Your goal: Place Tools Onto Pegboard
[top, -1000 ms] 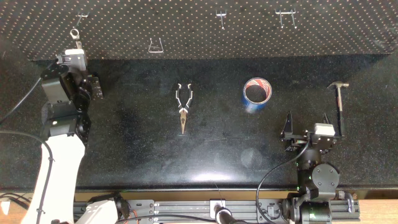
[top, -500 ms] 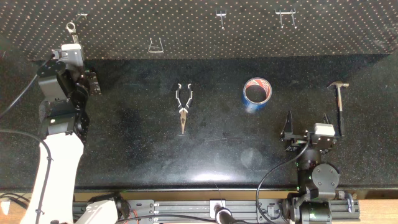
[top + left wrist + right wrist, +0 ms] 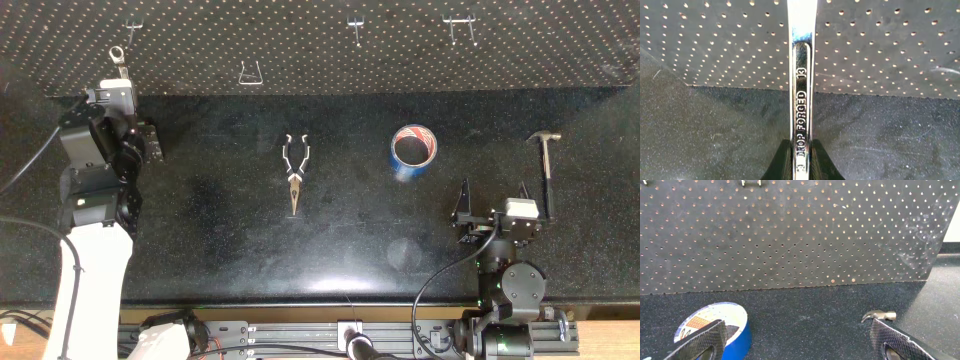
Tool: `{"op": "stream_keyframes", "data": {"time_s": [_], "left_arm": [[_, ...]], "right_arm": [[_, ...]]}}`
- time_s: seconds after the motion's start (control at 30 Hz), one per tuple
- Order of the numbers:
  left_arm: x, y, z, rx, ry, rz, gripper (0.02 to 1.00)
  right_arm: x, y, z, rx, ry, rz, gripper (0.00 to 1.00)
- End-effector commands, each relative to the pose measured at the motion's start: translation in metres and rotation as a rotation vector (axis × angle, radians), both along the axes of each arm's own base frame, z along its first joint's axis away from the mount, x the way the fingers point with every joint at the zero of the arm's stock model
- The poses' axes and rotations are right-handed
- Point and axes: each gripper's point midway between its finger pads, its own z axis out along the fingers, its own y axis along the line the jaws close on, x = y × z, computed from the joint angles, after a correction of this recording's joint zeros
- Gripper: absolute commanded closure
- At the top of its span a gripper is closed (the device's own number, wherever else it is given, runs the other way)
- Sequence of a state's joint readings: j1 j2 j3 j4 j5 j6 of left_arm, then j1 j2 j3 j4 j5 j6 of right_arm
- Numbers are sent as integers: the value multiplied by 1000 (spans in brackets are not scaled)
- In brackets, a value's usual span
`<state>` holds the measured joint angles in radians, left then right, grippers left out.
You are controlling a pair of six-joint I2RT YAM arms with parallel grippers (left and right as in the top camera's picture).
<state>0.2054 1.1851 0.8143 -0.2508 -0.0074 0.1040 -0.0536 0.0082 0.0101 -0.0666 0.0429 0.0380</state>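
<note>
My left gripper (image 3: 122,88) is shut on a shiny steel wrench (image 3: 801,75), held upright against the pegboard (image 3: 320,40) at the far left. The wrench's ring end (image 3: 118,54) sits just below a hook (image 3: 132,28). Its shaft runs up between my dark fingers (image 3: 780,162) in the left wrist view. On the black mat lie pliers (image 3: 295,168), a roll of blue tape (image 3: 412,150) and a hammer (image 3: 546,165). My right gripper (image 3: 493,205) stands open near the front right, with the tape (image 3: 715,325) and hammer head (image 3: 879,315) ahead of it.
The pegboard carries a wire loop hook (image 3: 250,72), a hook (image 3: 354,27) near the middle and a double hook (image 3: 459,27) to the right. The black mat (image 3: 220,230) spreads wide between the tools.
My left gripper rose with the wrench toward the pegboard hook, then settled slightly lower and leftward. The right arm kept still.
</note>
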Motion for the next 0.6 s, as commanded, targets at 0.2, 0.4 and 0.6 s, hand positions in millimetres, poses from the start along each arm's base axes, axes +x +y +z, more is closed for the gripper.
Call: {"op": "stream_keyframes", "data": {"time_s": [0.2, 0.4, 0.6], "left_arm": [[-4, -13, 33, 23, -65, -34, 991], [-6, -19, 32, 25, -53, -47, 991], [-5, -9, 36, 45, -69, 11, 989]], "right_arm": [[0, 0, -2, -16, 3, 6, 62], [0, 0, -2, -16, 3, 6, 62], [0, 0, -2, -16, 3, 6, 64]]}}
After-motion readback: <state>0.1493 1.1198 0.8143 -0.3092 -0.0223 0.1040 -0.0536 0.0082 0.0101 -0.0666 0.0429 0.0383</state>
